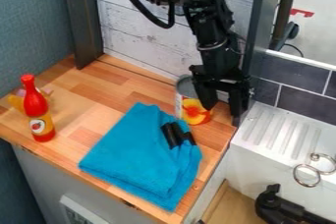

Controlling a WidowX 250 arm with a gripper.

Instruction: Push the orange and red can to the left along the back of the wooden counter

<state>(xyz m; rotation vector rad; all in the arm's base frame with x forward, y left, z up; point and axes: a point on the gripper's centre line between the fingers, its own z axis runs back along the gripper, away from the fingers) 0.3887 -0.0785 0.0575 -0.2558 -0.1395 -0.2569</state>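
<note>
At the back right of the wooden counter, my gripper (223,114) hangs with its two fingers apart, pointing down. The left finger overlaps the right edge of a can (195,112) with an orange fruit label; whether they touch I cannot tell. In front of the can lies a folded blue cloth (141,156), with a small black object (176,135) on its upper right part. A red bottle (36,105) with a yellowish lower part stands upright at the left.
Behind the bottle is a partly hidden yellow item (16,102). A white ridged sink unit (275,132) with metal rings (306,174) borders the counter at the right. A wall and dark posts rise behind.
</note>
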